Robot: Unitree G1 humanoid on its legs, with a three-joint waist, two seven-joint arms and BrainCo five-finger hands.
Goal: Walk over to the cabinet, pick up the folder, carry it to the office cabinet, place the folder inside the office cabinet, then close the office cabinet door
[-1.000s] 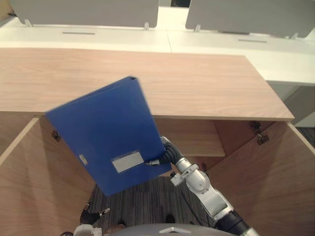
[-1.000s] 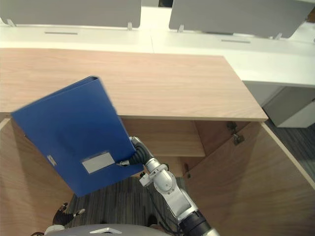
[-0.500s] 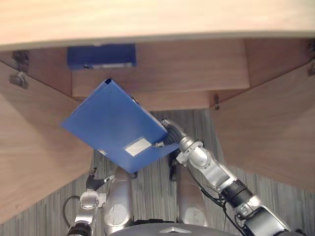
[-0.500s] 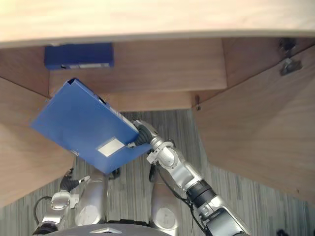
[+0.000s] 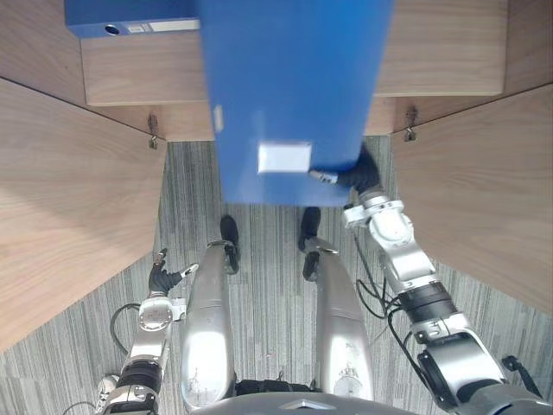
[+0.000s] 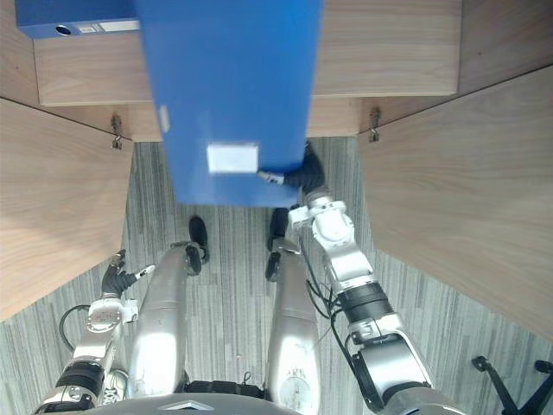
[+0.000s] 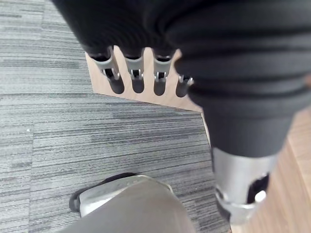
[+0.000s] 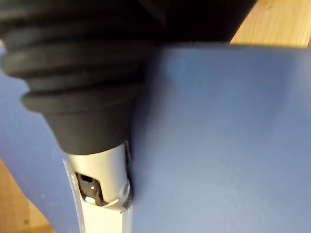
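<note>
Folder [image 5: 289,86]: blue, held off the floor in front of the open office cabinet [image 5: 449,52], its broad face toward the head camera and a white label [image 5: 284,157] near its lower edge. Its far end ran out of the top of the view, across the shelf front; whether it had passed inside could not be told.
Right robot hand [image 5: 361,175]: closed on the folder's lower right corner – the thumb [image 8: 104,194] lay flat against the blue face and a silver finger reached across toward the label.
Left robot hand [image 5: 162,278]: low at the robot's left side above the grey striped carpet [image 5: 263,259], fingers [image 7: 137,77] relaxed, nothing in them.
Office cabinet: both wooden doors [image 5: 69,199] stood swung wide, one on each side.
Shelf [image 5: 138,73]: a second blue folder [image 5: 130,17] lay at its left end, spine outward – just beside the held one in the head views.
</note>
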